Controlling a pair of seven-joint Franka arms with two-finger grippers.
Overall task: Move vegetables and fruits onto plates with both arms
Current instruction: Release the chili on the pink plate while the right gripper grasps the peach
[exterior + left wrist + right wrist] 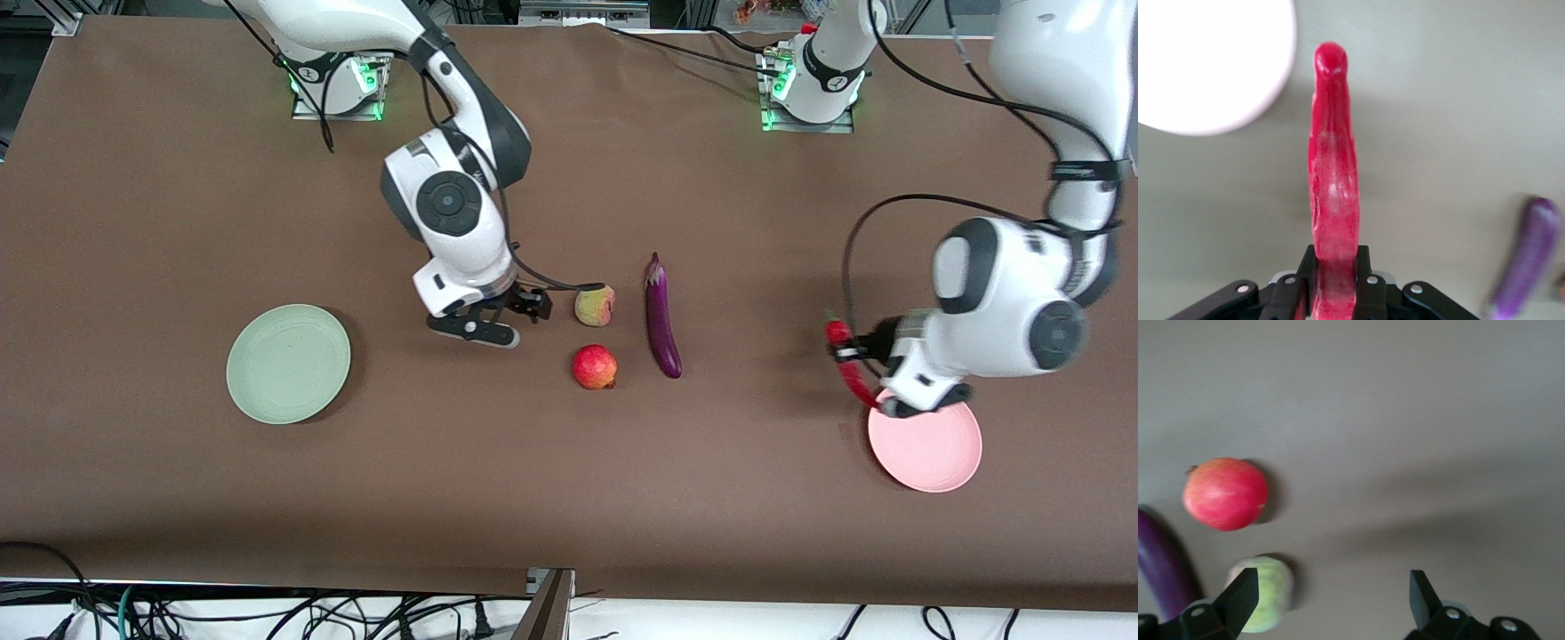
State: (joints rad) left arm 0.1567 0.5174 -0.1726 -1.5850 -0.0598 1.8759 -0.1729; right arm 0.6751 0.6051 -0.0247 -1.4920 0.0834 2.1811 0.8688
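While the left gripper (852, 356) hangs over the brown table (133, 222) just by the pink plate's (933, 453) rim, its fingers are pinched on the red chili (1333, 193), tip pointing toward that plate. Right gripper (508, 318) is spread wide w/ nothing between the fingers, well above the table beside the peach (595, 306). Pomegranate (594, 367) sits just nearer the front cam than the peach; eggplant (661, 316) lies beside both, toward the left arm's end. Green plate (288, 363) sits toward the right arm's end, nothing on it.
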